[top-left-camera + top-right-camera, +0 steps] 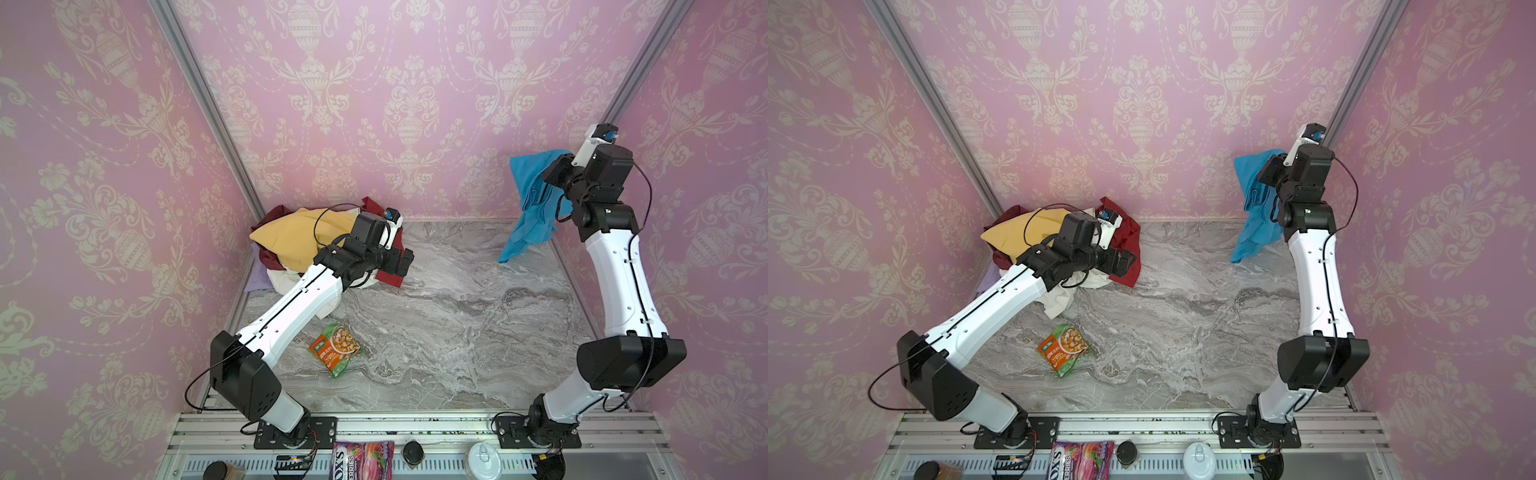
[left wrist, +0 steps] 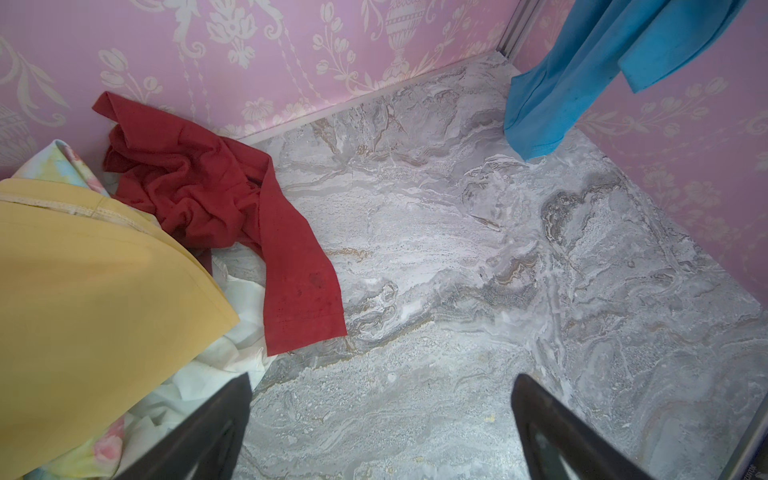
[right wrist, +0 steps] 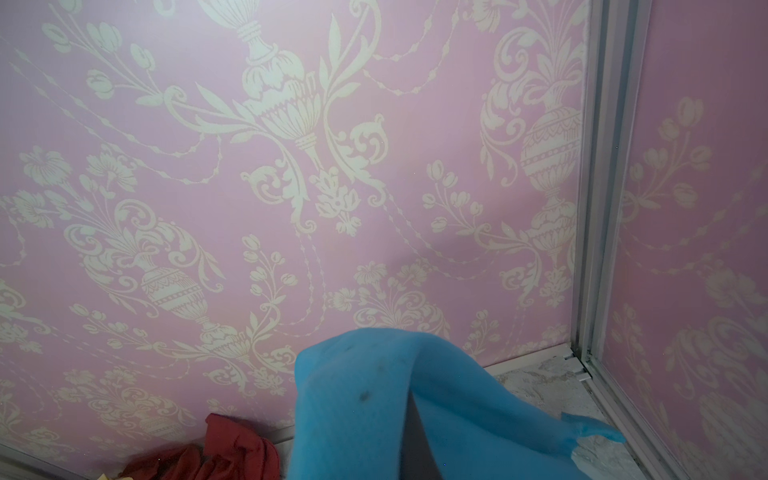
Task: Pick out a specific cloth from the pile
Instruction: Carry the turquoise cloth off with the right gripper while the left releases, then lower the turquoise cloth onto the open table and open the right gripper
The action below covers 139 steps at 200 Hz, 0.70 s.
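The turquoise cloth [image 1: 534,195] [image 1: 1256,195] hangs in the air at the back right, its lowest corner just above the marble top. My right gripper [image 1: 545,176] [image 1: 1265,174] is shut on the cloth's upper part. In the right wrist view the cloth [image 3: 365,415] drapes over the jaws and hides them almost wholly. The pile [image 1: 299,241] [image 1: 1017,237] lies in the back left corner, with mustard-yellow on top and dark red, white and lilac pieces under it. My left gripper [image 1: 405,262] [image 2: 382,378] hovers open at the pile's right edge, over a dark red cloth [image 2: 208,199], with nothing between its fingers [image 2: 232,403].
A green and orange snack packet [image 1: 336,349] [image 1: 1064,349] lies on the marble table [image 1: 457,311] in front of the left arm. Pink patterned walls close in the back and both sides. A sweets pack [image 1: 361,461] and jars sit below the front rail.
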Available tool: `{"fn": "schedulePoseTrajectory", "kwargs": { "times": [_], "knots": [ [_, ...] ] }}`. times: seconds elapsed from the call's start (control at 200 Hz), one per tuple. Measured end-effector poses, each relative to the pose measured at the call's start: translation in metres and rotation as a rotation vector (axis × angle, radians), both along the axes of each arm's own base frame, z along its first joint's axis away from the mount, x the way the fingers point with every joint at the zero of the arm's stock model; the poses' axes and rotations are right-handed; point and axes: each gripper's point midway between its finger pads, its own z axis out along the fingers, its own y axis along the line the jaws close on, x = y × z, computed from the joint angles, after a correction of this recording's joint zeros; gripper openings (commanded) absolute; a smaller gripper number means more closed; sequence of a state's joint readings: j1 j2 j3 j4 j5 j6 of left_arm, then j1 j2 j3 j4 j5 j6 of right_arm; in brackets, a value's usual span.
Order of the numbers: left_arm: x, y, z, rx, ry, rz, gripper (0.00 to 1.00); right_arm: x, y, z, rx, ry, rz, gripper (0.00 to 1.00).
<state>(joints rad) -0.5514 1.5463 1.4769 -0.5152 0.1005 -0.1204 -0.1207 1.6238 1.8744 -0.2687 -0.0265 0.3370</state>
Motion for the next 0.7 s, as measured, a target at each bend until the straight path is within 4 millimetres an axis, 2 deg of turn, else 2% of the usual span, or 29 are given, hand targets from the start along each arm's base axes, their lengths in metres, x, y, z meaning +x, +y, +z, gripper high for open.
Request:
{"fn": "schedulePoseTrajectory", "kwargs": {
  "times": [0.26,0.385,0.51,0.696],
  "knots": [
    [-0.007,0.004,-0.051,0.039,0.064,0.001,0.97,-0.012,-0.02,-0.086,0.025,0.164,-0.043,0.0],
    [-0.01,0.006,-0.066,0.047,0.078,0.002,0.96,-0.023,-0.026,-0.124,0.042,0.235,-0.064,0.0],
    [-0.011,0.007,-0.067,0.036,0.071,0.005,0.96,-0.033,-0.025,-0.155,0.055,0.294,-0.07,0.0],
    [-0.01,0.006,-0.052,0.011,0.029,0.005,0.97,-0.042,-0.025,-0.192,0.064,0.374,-0.076,0.0]
  ]
}}
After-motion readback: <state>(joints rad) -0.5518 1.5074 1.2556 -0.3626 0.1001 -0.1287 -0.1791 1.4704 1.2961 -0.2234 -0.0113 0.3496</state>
